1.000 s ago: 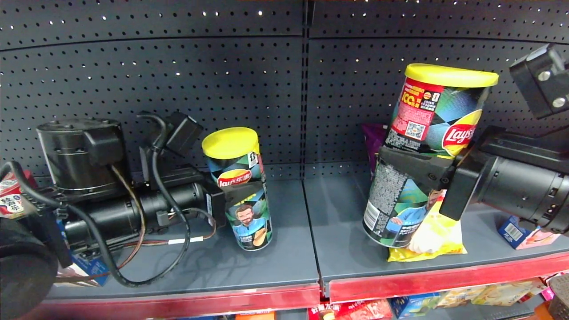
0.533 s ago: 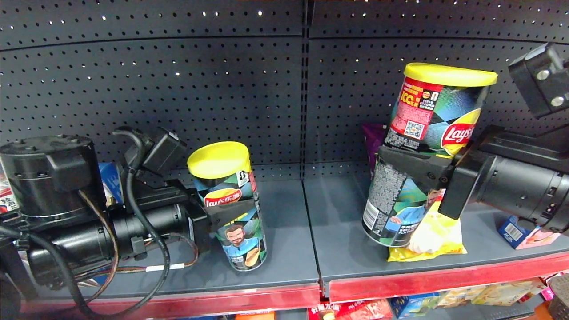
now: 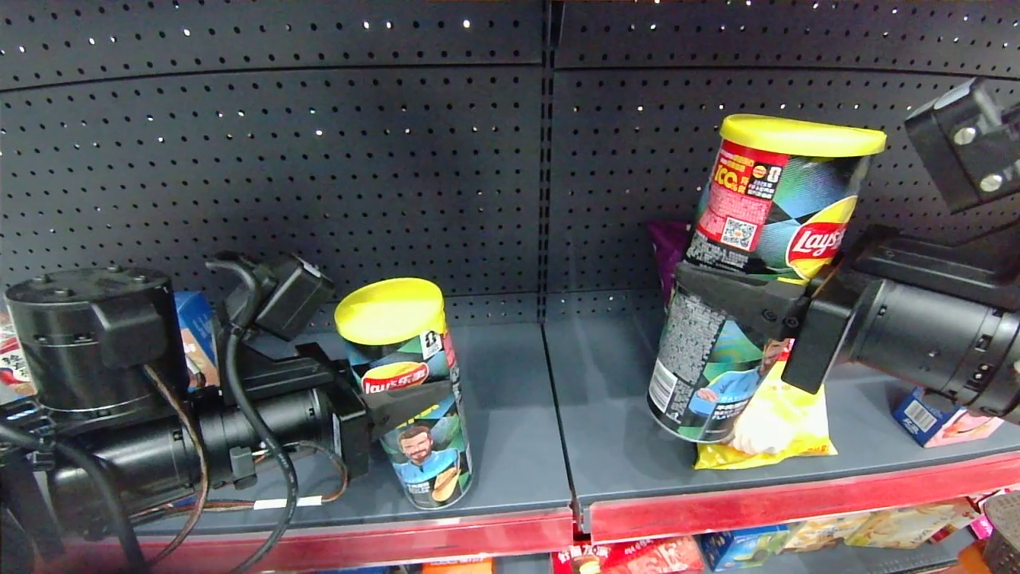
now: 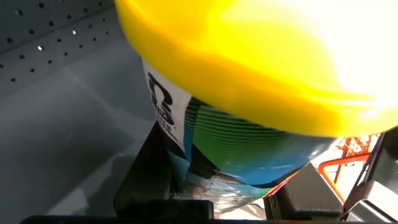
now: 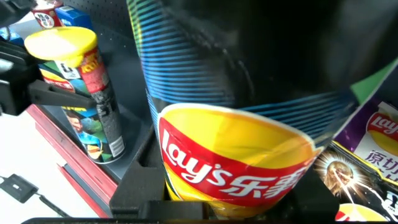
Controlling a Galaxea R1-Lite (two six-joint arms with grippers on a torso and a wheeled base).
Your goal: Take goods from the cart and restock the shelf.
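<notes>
A yellow-lidded chip can (image 3: pixel 405 383) stands nearly upright at the front of the grey shelf (image 3: pixel 518 446), left of the seam. My left gripper (image 3: pixel 414 402) is shut on its middle from the left; the left wrist view looks down past the lid (image 4: pixel 249 56) to the can (image 4: pixel 242 143) between the fingers (image 4: pixel 146 180). A second chip can (image 3: pixel 757 271) hangs tilted above the shelf's right half, with my right gripper (image 3: pixel 741 299) shut on it from the right. The right wrist view shows that can (image 5: pixel 230 155) close up and the left can (image 5: pixel 87 93) farther off.
A yellow snack bag (image 3: pixel 785 430) lies under the right can and a purple bag (image 3: pixel 668 247) stands behind it. A small blue box (image 3: pixel 924 414) sits at the far right, more boxes (image 3: pixel 195 335) behind my left arm. The red shelf lip (image 3: pixel 717 506) runs along the front, with goods (image 3: pixel 637 554) below.
My left arm has drawn back toward the shelf's front edge and lowered, taking its can along. The right can has stayed almost where it was.
</notes>
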